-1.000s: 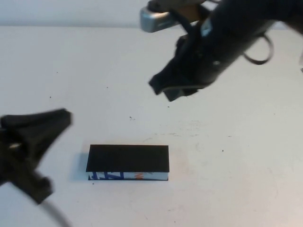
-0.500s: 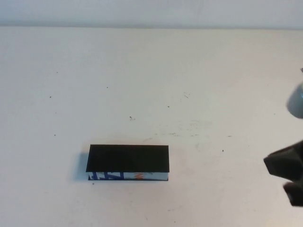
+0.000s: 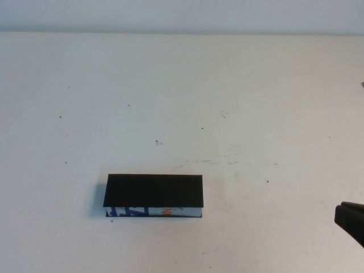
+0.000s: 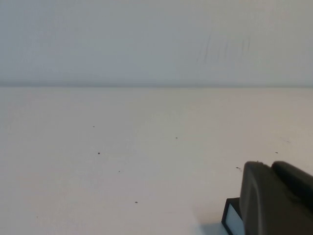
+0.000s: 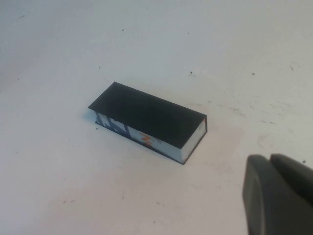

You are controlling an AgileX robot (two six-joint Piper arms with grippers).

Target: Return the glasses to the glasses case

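Note:
The glasses case (image 3: 153,191) lies closed on the white table, front left of centre, its black lid flat and its white front edge with blue and orange marks facing me. It also shows in the right wrist view (image 5: 149,120), and one corner shows in the left wrist view (image 4: 232,218). The glasses are out of view. My right gripper (image 3: 351,220) shows only as a dark tip at the table's front right edge, far from the case; in the right wrist view (image 5: 270,159) its fingers are together and empty. My left gripper (image 4: 271,167) is outside the high view, fingers together, well above the table.
The white table (image 3: 227,102) bears only small dark specks and faint scuff marks. A pale wall runs along its far edge.
Both arms have pulled back. The left arm has left the high view. The right arm moved from over the table's back to the front right edge. The case has not moved.

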